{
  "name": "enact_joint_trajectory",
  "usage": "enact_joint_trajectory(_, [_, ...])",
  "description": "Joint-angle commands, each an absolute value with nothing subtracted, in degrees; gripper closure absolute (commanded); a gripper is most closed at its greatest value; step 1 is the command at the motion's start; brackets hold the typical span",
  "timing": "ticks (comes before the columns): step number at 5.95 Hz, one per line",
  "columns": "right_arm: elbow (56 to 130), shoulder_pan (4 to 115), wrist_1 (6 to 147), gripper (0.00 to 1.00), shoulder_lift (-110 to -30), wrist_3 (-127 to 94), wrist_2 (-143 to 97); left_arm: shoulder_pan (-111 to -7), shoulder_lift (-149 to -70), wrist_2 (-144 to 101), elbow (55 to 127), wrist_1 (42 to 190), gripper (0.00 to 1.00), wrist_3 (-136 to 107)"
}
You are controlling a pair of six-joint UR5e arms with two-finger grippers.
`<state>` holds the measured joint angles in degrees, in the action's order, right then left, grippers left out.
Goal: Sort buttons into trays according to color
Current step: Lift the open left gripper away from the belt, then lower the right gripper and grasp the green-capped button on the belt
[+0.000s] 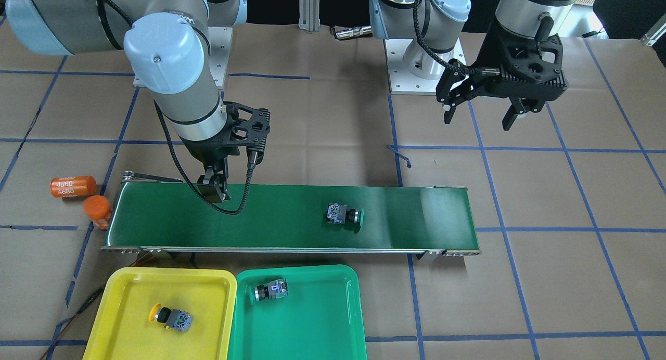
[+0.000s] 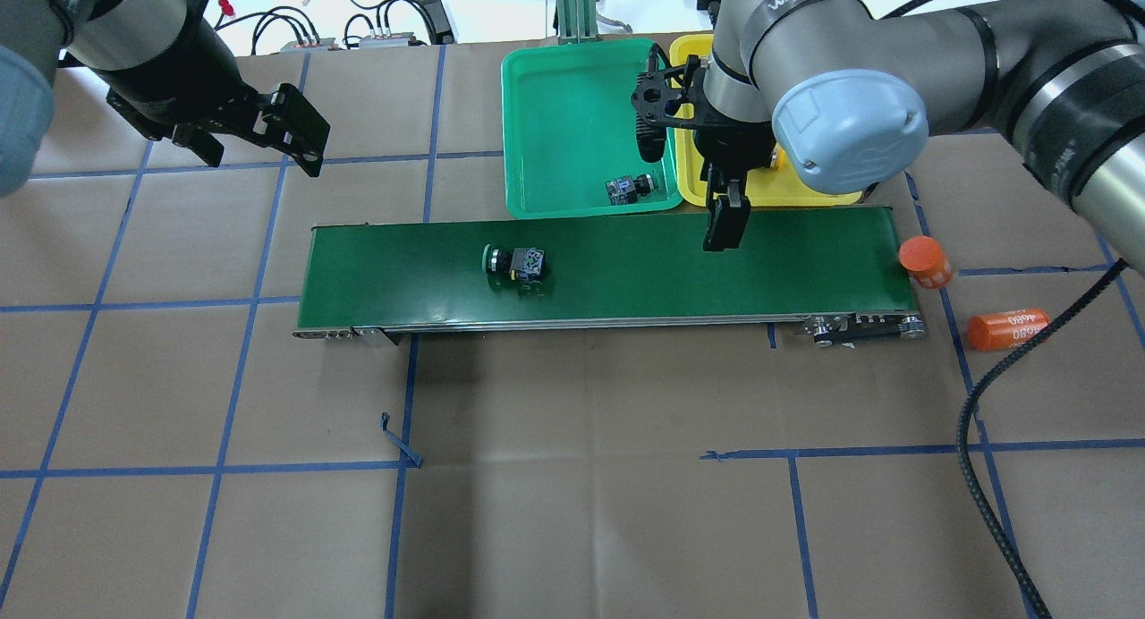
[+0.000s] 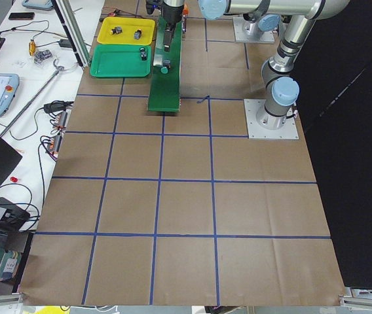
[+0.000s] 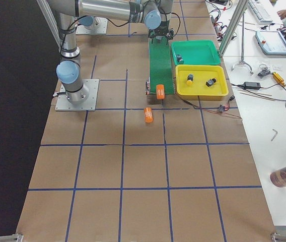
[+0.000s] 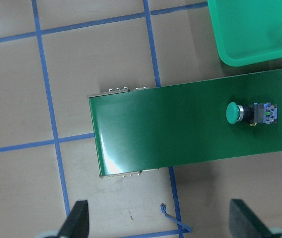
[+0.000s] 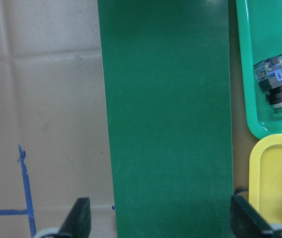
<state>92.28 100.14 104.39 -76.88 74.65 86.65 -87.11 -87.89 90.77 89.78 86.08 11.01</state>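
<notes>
A green-capped button (image 1: 344,215) lies on its side near the middle of the dark-green conveyor belt (image 1: 260,219); it also shows in the left wrist view (image 5: 252,112). Another button (image 1: 271,291) lies in the green tray (image 1: 312,329). A yellow-capped button (image 1: 170,317) lies in the yellow tray (image 1: 125,287); the exterior right view shows a second button (image 4: 211,82) there. My right gripper (image 1: 214,191) hangs over the belt's end near the trays, open and empty. My left gripper (image 1: 477,120) is open and empty, high above the table beyond the belt's other end.
Two orange cylinders marked 4680 sit off the belt's end by the right arm, one lying (image 1: 73,186), one upright (image 1: 98,210). A scrap of blue tape (image 1: 400,154) sticks up from the brown paper. Cables and equipment lie beyond the trays.
</notes>
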Motion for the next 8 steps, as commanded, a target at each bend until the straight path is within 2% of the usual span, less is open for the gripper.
enact_joint_trajectory(1, [92.81, 104.30, 112.02, 0.00, -72.71, 68.68, 86.13, -87.01, -86.41, 90.44, 90.87, 86.58, 0.01, 11.42])
enact_joint_trajectory(4, [92.81, 111.34, 121.36, 0.00, -64.71, 61.01, 86.22, -86.75, -87.10, 90.35, 91.06, 85.25, 0.01, 10.99])
enact_joint_trajectory(8, [95.09, 108.38, 122.34, 0.00, -63.81, 65.92, 90.09, -86.66, -86.22, 90.26, 91.06, 85.34, 0.01, 11.34])
